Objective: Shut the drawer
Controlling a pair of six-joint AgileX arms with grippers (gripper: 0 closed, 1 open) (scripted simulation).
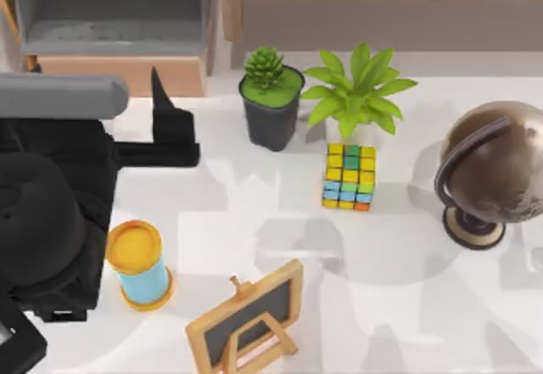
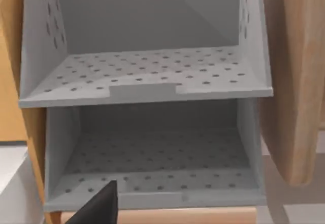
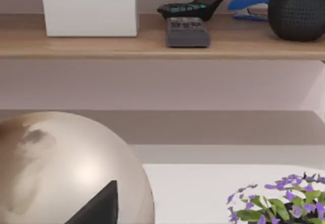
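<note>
There my left gripper [image 1: 161, 103] hung just short of the drawer [image 1: 119, 75], its dark fingertip [image 2: 104, 206] near the peach-wood front panel; whether the fingers were apart or together, I cannot tell. The drawer stood shut at the table's [image 1: 382, 306] far left, grey dotted shelves showing above it. Beyond sat a potted succulent [image 1: 271, 94], a coloured cube [image 1: 349, 176], a globe [image 1: 496, 166]. No readable writing anywhere.
</note>
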